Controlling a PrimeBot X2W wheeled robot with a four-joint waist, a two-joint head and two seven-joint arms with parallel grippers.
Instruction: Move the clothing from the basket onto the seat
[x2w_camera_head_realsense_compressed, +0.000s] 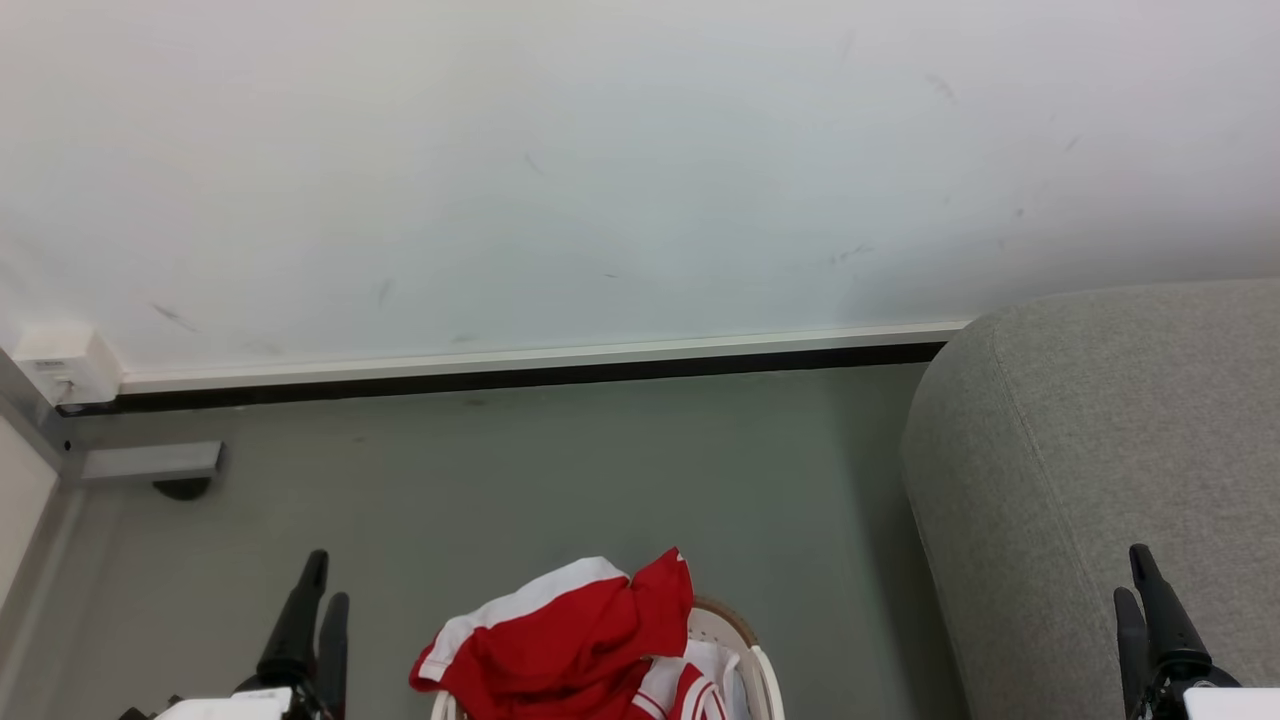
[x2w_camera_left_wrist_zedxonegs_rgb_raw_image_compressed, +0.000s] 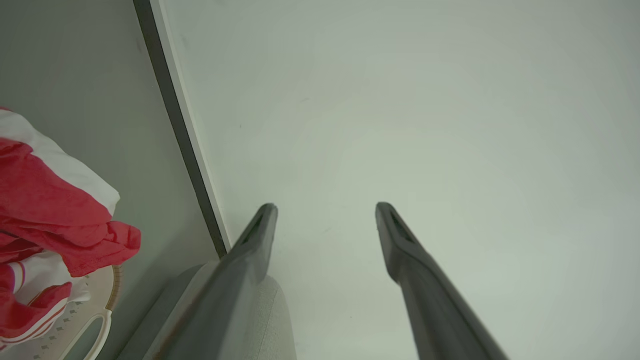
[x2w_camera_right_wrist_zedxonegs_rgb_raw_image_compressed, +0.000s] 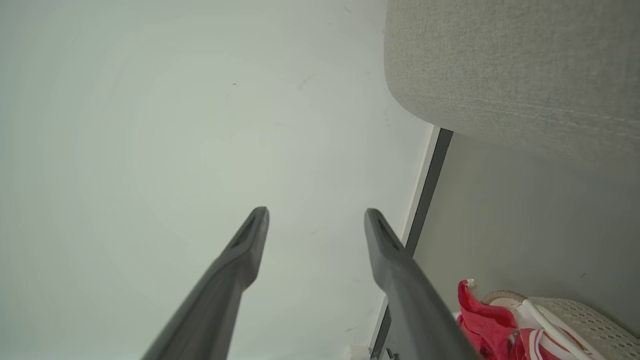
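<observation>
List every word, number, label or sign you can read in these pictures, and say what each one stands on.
None can be read.
clothing: white bands and stripes, no letters or numbers on the folds in view.
white box at far left: faint grey mark, too small to read.
basket, seat: no label seen.

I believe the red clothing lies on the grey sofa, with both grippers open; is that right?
No: the head view shows the red clothing heaped in the basket, not on the grey sofa. The left gripper and right gripper are open.
</observation>
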